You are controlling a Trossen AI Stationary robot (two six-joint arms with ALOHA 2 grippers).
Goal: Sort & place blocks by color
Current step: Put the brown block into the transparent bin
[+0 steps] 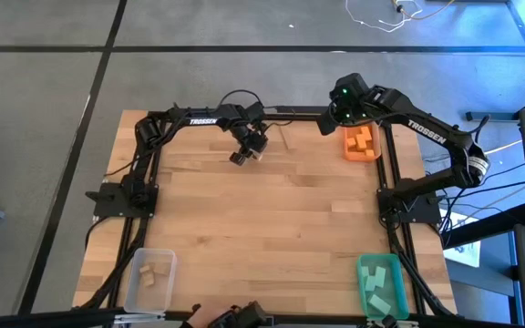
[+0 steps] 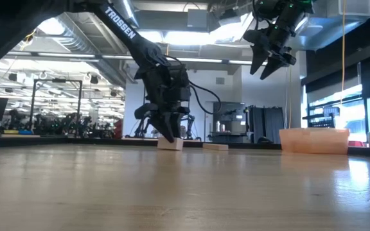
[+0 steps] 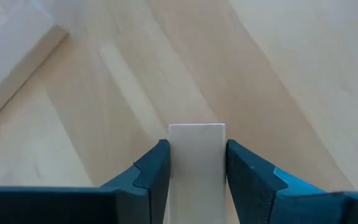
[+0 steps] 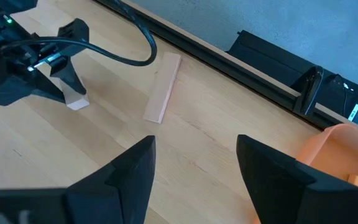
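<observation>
Jaws of the left gripper point(image 3: 196, 163) pinch a pale wood block point(image 3: 196, 155) on the bench point(image 1: 272, 228), near the orange bin point(image 1: 361, 144). Grip looks shallow; lifting could tip it out. Right gripper point(image 4: 194, 165) hangs to the left of that bin, jaws apart.

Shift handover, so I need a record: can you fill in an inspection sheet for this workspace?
Surface: wooden table, bare in the middle.
Job's things: pale block between the left gripper's fingers, on the table; second pale block lying beside it. Orange bin, green bin and clear bin at the corners, each holding matching blocks.
Clutter: nothing seen.
Grippers: left gripper shut on the pale block; right gripper open, raised near the orange bin.
Cables: black cable looping at the left arm's wrist.
Surroundings: grey floor.
</observation>
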